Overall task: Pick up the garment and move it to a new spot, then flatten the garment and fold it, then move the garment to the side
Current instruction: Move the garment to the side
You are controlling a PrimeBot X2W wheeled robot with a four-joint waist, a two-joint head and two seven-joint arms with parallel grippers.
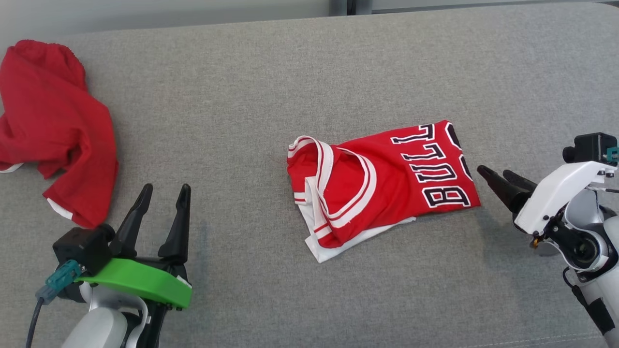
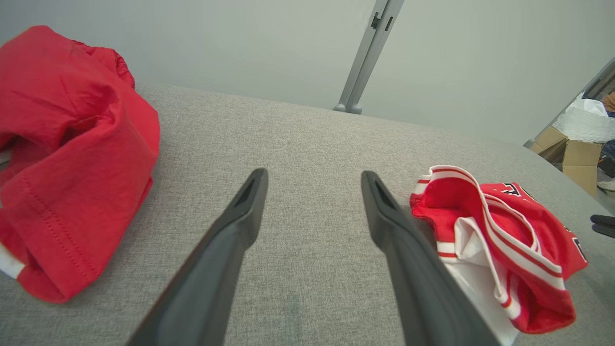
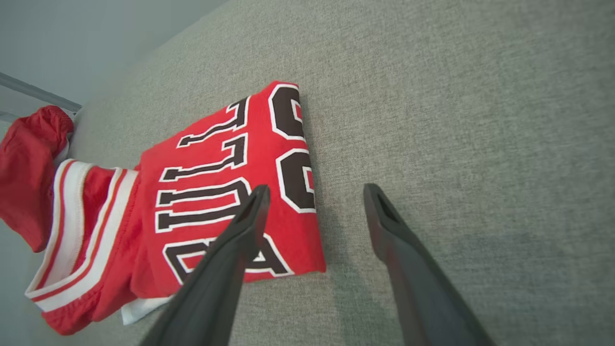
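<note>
while left tool [image 1: 166, 187] & right tool [image 1: 492, 170] stand open, folded red jersey [image 1: 387, 183] reads "bull".

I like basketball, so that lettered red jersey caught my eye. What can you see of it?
The jersey is red, a thin knit by its look, with white striped trim and black, white-edged letters reading BULL beside part of a number. It lies folded into a skewed rectangle, a white layer peeking out underneath, on the grey fabric surface. Nothing holds it; the right gripper, jaws open, points at its lettered end.
</note>
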